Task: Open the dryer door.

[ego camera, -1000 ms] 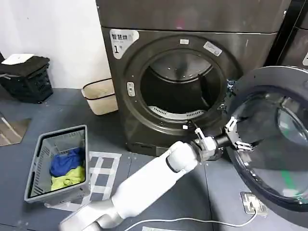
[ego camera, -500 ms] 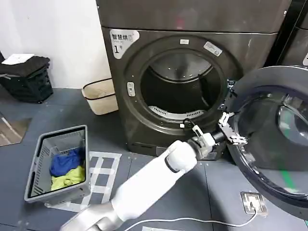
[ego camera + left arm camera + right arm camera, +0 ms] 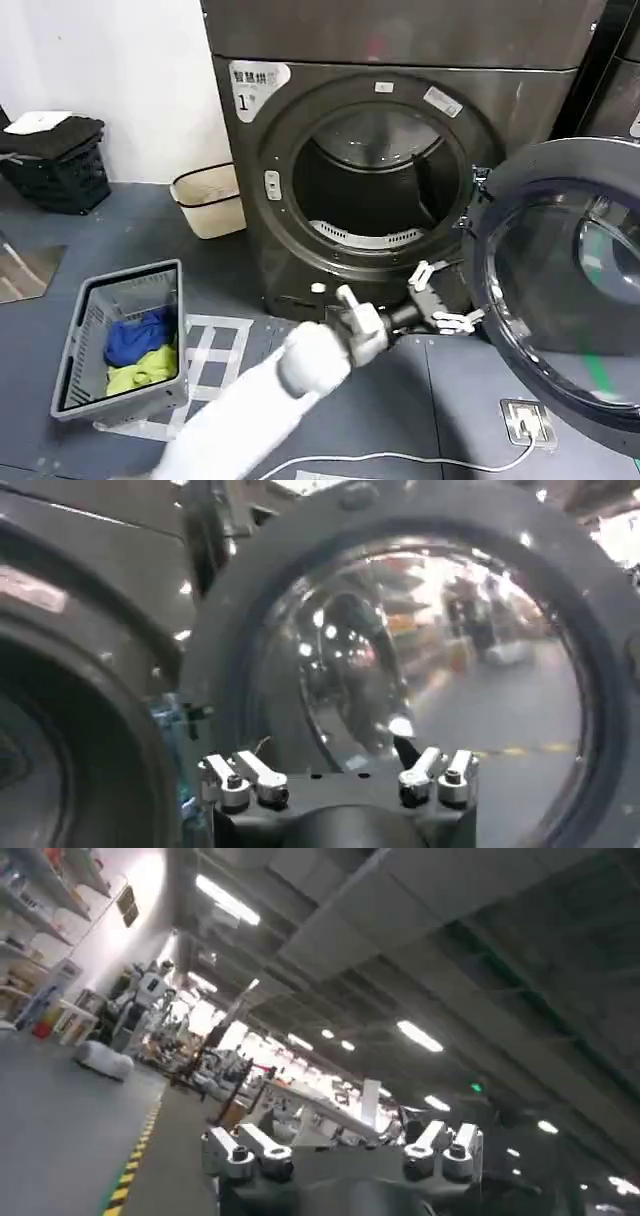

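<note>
The dryer door (image 3: 560, 290) stands swung wide open to the right of the machine, hinged at its left edge beside the round opening. Its broad dark rim surrounds a bulging tinted glass bowl. In the left wrist view the dryer door (image 3: 420, 650) looms close ahead, its glass mirroring bright lights.

The left claw (image 3: 437, 298) hovers just below the lower right of the opening, close to the door's hinged edge but apart from it. Its fingers (image 3: 421, 272) are spread apart and hold nothing. The white left arm reaches up to it from the bottom of the head view. In the wrist view the left claw (image 3: 338, 777) shows its two pairs of silver fingers parted, with the glass beyond them.

The dryer (image 3: 300, 150) is dark grey, with a white sticker (image 3: 256, 85) marked "1" at its upper left. Its drum (image 3: 375, 185) lies open and dark inside.

On the grey floor (image 3: 120, 240) to the left sits a grey basket (image 3: 70, 345) holding blue and yellow cloth. A beige tub (image 3: 207, 200) rests by the dryer's left corner, and a black crate (image 3: 55, 165) stands against the white wall.

The right claw (image 3: 340, 1150) points up toward a ceiling with strip lights, its fingers parted and empty.
</note>
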Controlling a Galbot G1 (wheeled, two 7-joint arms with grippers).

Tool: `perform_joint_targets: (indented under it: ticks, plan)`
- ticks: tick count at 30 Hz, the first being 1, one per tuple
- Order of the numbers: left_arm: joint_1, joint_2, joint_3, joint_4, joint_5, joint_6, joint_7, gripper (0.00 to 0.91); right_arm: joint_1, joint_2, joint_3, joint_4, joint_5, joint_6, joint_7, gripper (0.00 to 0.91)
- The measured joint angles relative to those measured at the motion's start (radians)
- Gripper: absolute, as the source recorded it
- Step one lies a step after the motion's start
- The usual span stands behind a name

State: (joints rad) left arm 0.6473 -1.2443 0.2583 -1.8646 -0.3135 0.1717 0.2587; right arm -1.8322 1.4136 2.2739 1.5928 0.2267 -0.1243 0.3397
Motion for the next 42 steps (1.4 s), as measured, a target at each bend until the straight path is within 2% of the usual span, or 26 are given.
perform_joint_targets:
  ticks: [6, 13, 26, 42]
  plan:
    - [0.051, 0.118, -0.048, -0.062, -0.008, -0.081, 0.066, 0.907, -0.001, -0.015, -0.011, -0.012, -0.002, 0.013, -0.009, 0.907]
    - [0.022, 0.096, 0.024, -0.046, 0.035, -0.114, 0.101, 0.907, 0.000, -0.014, -0.017, -0.011, -0.003, 0.017, -0.010, 0.907]
    - [-0.184, -0.133, 0.236, 0.187, 0.059, -0.155, 0.101, 0.907, -0.004, -0.006, -0.009, -0.029, -0.001, 0.032, -0.018, 0.907]
    - [-0.355, -0.360, 0.287, 0.440, 0.058, -0.157, 0.092, 0.907, -0.010, 0.003, 0.006, -0.034, 0.004, 0.042, -0.027, 0.907]
